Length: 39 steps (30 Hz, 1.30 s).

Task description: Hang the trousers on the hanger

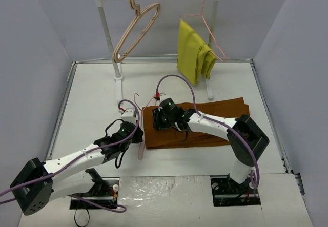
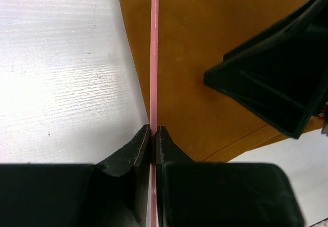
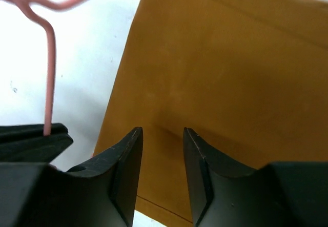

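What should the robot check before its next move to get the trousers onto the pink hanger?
1. Left gripper shut on the hanger wire: ok.
2. Right gripper has its jaws apart with nothing pinched: ok.
3. Right gripper is over the trousers, near their edge: ok.
4. Right gripper is touching the cloth: cannot tell.
5. Hanger wire runs along the trousers' edge: ok.
6. Trousers draped on the hanger: not ok, they lie folded on the table.
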Each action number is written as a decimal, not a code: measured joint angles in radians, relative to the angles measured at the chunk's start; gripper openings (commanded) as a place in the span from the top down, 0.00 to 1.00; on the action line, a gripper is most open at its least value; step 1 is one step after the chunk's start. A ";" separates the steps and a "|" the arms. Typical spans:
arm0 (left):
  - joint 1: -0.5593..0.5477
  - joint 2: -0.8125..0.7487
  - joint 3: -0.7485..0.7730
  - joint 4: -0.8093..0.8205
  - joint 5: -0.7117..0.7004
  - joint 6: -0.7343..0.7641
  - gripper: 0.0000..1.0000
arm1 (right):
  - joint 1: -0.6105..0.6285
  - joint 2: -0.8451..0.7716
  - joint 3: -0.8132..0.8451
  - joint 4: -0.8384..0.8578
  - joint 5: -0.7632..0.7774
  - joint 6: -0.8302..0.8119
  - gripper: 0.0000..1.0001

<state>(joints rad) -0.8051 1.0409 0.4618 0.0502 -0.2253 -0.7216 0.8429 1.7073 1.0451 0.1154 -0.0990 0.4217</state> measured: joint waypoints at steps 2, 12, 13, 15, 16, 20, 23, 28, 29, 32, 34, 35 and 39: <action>0.000 0.000 0.001 -0.001 0.000 -0.002 0.98 | 0.000 -0.004 -0.035 0.021 -0.020 0.008 0.66; -0.020 0.026 0.008 0.001 -0.001 -0.042 0.98 | 0.001 -0.017 -0.091 0.096 -0.097 0.027 0.80; -0.024 0.034 0.008 0.005 0.000 -0.048 0.98 | 0.002 -0.016 -0.097 0.105 -0.105 0.028 0.81; -0.033 0.051 0.008 0.012 0.000 -0.059 0.98 | 0.002 -0.014 -0.106 0.121 -0.118 0.032 0.81; -0.039 0.060 0.008 0.016 -0.001 -0.066 0.98 | 0.002 -0.009 -0.111 0.134 -0.125 0.035 0.82; -0.063 0.090 0.019 0.024 -0.005 -0.085 0.98 | 0.002 0.022 -0.116 0.177 -0.142 0.046 0.83; -0.079 0.116 0.044 0.029 -0.008 -0.094 0.98 | 0.002 0.031 -0.116 0.185 -0.145 0.051 0.83; -0.087 0.139 0.071 0.031 -0.013 -0.095 0.98 | -0.017 -0.015 -0.134 0.197 -0.109 0.073 0.71; -0.087 0.140 0.071 0.031 -0.015 -0.095 0.98 | -0.027 -0.053 -0.147 0.194 -0.090 0.077 0.65; -0.087 0.143 0.071 0.031 -0.018 -0.095 0.98 | -0.048 -0.137 -0.157 0.194 -0.060 0.079 0.60; -0.088 0.156 0.073 0.032 -0.019 -0.095 0.98 | -0.061 -0.190 -0.157 0.201 -0.043 0.079 0.59; -0.088 0.165 0.076 0.035 -0.018 -0.095 0.98 | -0.064 -0.206 -0.155 0.203 -0.040 0.078 0.58; -0.091 0.192 0.089 0.050 -0.018 -0.095 0.98 | -0.063 -0.206 -0.121 0.202 -0.037 0.079 0.58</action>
<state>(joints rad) -0.8959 1.2331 0.5503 0.0998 -0.2428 -0.8162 0.7803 1.5009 0.9241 0.3176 -0.1364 0.5007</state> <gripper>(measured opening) 0.047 0.419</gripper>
